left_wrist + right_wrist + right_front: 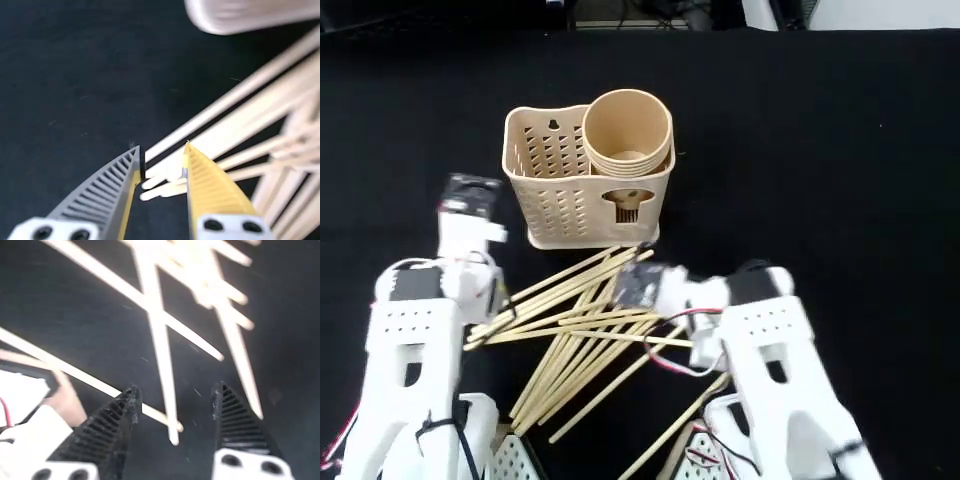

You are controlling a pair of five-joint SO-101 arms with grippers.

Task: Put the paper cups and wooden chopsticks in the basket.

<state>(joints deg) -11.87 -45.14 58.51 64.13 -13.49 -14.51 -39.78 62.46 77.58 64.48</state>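
Note:
Stacked paper cups [628, 135] stand in the right end of the beige basket [550, 205]. Several wooden chopsticks [582, 330] lie fanned on the black table in front of it. My left gripper [161, 150] is open, low over the left ends of the chopsticks [162, 186], which lie between its fingers; in the high view it sits at the fan's left edge [492, 302]. My right gripper [176, 390] is open too, with one chopstick [164, 365] running between its fingers. It hovers over the right edge of the fan [638, 284], to the front right of the basket.
The basket's underside edge [250, 15] appears beyond the left gripper. Both white arm bodies [410, 360] [780, 360] flank the chopsticks. Black tabletop [820, 150] lies open to the right of and behind the basket.

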